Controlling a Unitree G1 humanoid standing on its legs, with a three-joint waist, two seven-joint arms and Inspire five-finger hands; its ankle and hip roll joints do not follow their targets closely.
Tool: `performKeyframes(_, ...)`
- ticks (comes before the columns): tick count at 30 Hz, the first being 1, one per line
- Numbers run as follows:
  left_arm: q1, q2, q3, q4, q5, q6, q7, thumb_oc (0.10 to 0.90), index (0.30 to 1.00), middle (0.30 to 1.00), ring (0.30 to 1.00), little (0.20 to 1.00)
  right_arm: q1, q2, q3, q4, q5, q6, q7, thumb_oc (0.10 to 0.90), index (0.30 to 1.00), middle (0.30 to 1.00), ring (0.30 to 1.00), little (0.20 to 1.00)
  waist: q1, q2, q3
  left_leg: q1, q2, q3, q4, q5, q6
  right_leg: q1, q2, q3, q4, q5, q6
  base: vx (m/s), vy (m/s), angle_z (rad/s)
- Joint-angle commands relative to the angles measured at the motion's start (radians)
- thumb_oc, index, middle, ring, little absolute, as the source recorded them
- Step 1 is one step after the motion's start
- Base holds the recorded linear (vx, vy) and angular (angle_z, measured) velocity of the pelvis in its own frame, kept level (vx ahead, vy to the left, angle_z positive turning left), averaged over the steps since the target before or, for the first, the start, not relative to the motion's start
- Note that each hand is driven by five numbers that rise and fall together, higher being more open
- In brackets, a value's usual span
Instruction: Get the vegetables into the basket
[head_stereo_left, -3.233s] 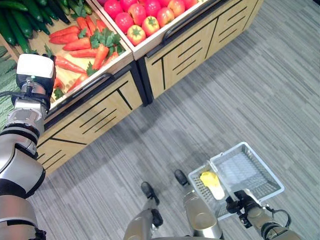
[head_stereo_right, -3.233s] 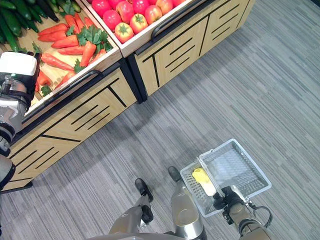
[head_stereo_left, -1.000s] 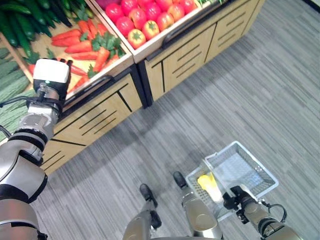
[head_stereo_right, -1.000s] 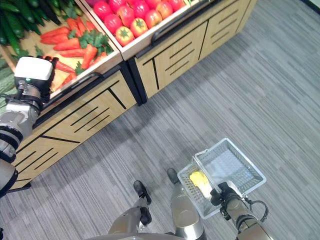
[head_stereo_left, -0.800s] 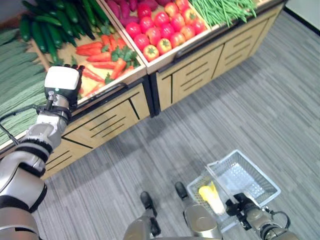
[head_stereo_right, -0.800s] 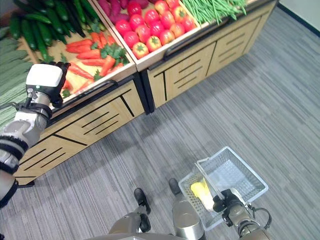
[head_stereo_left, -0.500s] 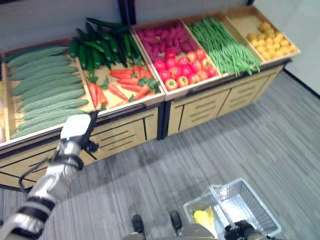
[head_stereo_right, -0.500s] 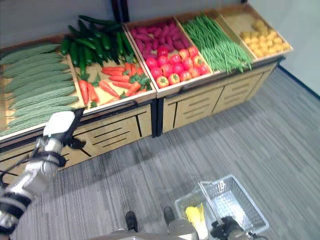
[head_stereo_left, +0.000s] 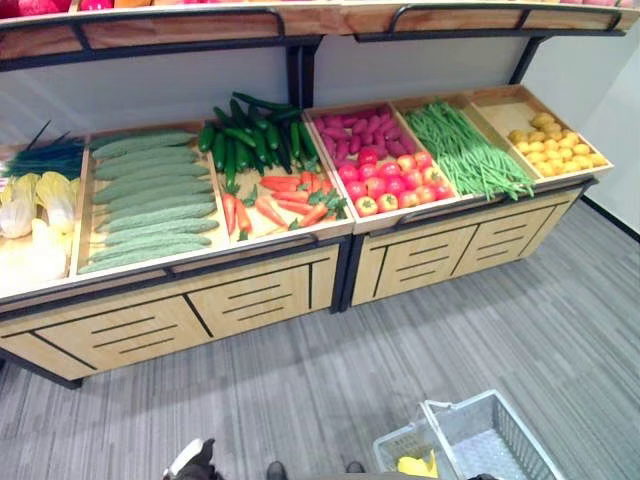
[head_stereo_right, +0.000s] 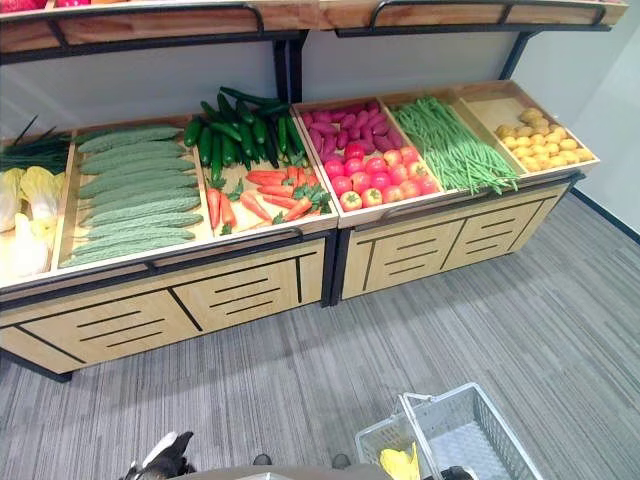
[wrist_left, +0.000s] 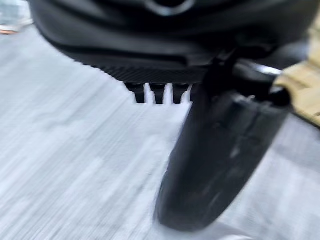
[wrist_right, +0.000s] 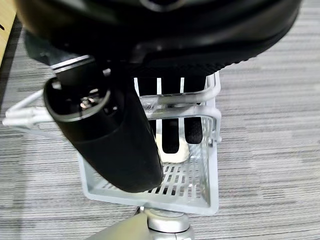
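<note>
Right robot hand (wrist_right: 115, 125) grips basket (wrist_right: 200, 195) handle; vegetables (head_stereo_left: 280, 195) well apart.

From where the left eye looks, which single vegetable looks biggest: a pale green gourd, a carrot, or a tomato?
1. Pale green gourd: longest by far.
2. Carrot: much shorter and thinner.
3. Tomato: smallest.
All lie on one stand, so nearness hardly skews this.

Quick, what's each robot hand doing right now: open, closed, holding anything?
Left robot hand: open, nothing seen in it.
Right robot hand: closed on the handle of the basket.
</note>
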Motion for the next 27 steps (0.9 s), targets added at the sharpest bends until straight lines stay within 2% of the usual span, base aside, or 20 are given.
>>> performKeyframes(1, -0.033, 0.004, 0.050, 0.047, -0.073, 0.023, -0.036, 0.900, 1.000, 1.000, 1.000, 1.000, -0.041, -0.008, 0.033, 0.008, 0.009, -0.011, 0.005, 0.400, 0.300, 0.300, 0.300, 0.300, -0.007, -0.008, 0.036, 0.063, -0.012, 0.004, 0.010, -0.079, -0.012, -0.070, -0.040, 0.008, 0.064, 0.010, 0.079, -0.01, 0.024, -0.04)
performKeyframes(10, -0.019, 0.003, 0.058, 0.019, -0.134, -0.010, -0.088, 0.900, 1.000, 1.000, 1.000, 1.000, -0.036, -0.003, 0.040, 0.002, 0.000, -0.009, 0.039, 0.400, 0.300, 0.300, 0.300, 0.300, -0.009, 0.002, 0.034, 0.086, -0.021, 0.017, 0.010, -0.088, -0.004, -0.065, -0.044, 0.006, 0.093, -0.002, 0.082, 0.00, 0.029, -0.01)
performKeyframes(11, -0.051, -0.036, 0.038, 0.008, -0.174, 0.000, -0.059, 0.900, 1.000, 1.000, 1.000, 1.000, -0.053, 0.025, 0.039, 0.022, 0.041, -0.003, -0.001, 0.400, 0.300, 0.300, 0.300, 0.300, 0.043, -0.016, 0.045, 0.119, -0.010, 0.071, 0.010, -0.104, 0.002, 0.012, -0.047, -0.106, 0.022, 0.001, 0.066, -0.02, 0.037, 0.00)
performKeyframes(27, -0.048, -0.032, 0.045, 0.016, -0.170, 0.002, -0.060, 0.900, 1.000, 1.000, 1.000, 1.000, -0.052, 0.032, 0.047, 0.027, 0.029, -0.004, 0.003, 0.400, 0.300, 0.300, 0.300, 0.300, 0.054, -0.029, 0.048, 0.119, -0.022, 0.078, 0.010, -0.109, 0.012, 0.006, -0.056, -0.106, 0.028, 0.010, 0.075, 0.00, 0.017, 0.02)
